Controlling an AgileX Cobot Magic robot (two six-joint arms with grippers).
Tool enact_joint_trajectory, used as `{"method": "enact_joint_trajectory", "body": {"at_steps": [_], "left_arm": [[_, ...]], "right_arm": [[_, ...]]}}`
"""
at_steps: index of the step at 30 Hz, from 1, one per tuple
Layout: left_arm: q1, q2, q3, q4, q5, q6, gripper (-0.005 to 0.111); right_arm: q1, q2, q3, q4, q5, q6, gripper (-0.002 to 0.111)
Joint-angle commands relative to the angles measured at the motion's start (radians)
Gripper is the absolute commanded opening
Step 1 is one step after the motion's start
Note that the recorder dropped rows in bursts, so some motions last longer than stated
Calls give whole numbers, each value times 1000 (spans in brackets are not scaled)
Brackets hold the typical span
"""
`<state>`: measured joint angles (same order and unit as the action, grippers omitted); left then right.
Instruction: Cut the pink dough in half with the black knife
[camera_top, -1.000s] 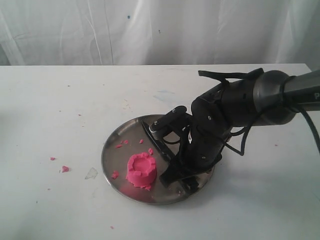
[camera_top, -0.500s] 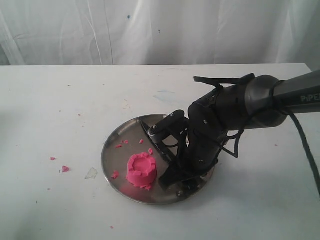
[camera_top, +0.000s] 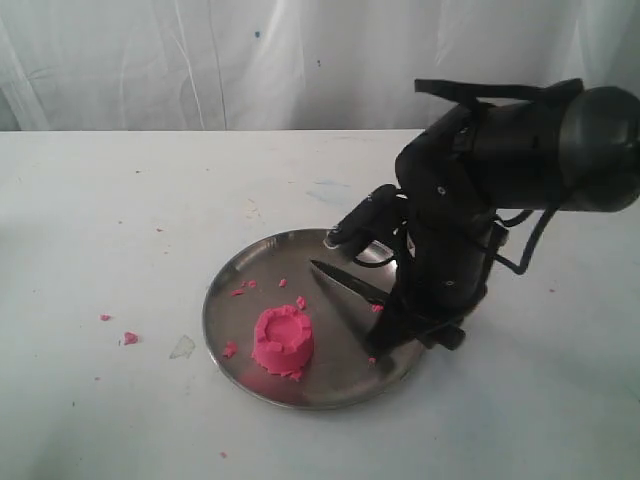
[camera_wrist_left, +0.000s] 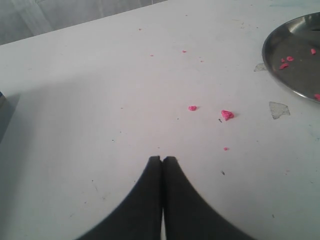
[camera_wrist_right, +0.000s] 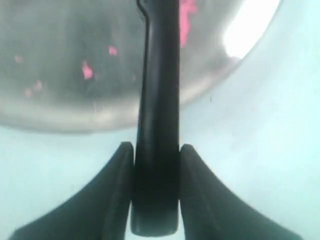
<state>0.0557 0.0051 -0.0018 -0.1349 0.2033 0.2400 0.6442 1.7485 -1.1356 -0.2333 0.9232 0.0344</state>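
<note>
The pink dough (camera_top: 283, 340), a short cylinder with a dented top, stands on the front left of the round metal plate (camera_top: 222, 290). The black knife (camera_top: 345, 295) slants over the plate just right of the dough, apart from it, its tip pointing to the back left. My right gripper (camera_top: 400, 325) is shut on the knife's handle (camera_wrist_right: 157, 125), with both fingers pressed against its sides (camera_wrist_right: 156, 147). My left gripper (camera_wrist_left: 162, 158) is shut on nothing and hovers over bare table left of the plate (camera_wrist_left: 295, 60). It does not show in the exterior view.
Small pink crumbs (camera_top: 130, 338) lie on the white table left of the plate, and more lie on the plate (camera_top: 245, 287). A pale scrap (camera_top: 182, 347) lies near the plate's left rim. A white curtain hangs behind the table.
My right gripper has closed on the knife's handle. The wrist has risen and shifted right, and the knife has swung with it, its tip now nearer the plate's middle.
</note>
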Motion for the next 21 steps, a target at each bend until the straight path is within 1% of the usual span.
{"method": "enact_joint_trajectory", "body": {"at_steps": [1, 3, 5, 8, 10, 14, 17, 21], "left_arm": [[3, -5, 2, -5, -1, -4, 0], [3, -5, 2, -5, -1, -4, 0], [3, -5, 2, -5, -1, -4, 0], [3, -5, 2, -5, -1, -4, 0], [3, -5, 2, -5, -1, -4, 0], [3, -5, 2, -5, -1, -4, 0], [3, -5, 2, -5, -1, -4, 0], [3, -5, 2, -5, -1, -4, 0]], "right_arm": [[-6, -53, 54, 8, 158, 51, 0], [-6, -58, 118, 6, 98, 49, 0], [-6, -58, 172, 1, -5, 40, 0], [-6, -58, 188, 4, -98, 13, 2], [-6, -58, 189, 6, -127, 13, 6], [-6, -58, 199, 16, -136, 19, 25], [-6, -58, 199, 16, -146, 21, 36], [-6, -58, 195, 16, -147, 21, 42]]}}
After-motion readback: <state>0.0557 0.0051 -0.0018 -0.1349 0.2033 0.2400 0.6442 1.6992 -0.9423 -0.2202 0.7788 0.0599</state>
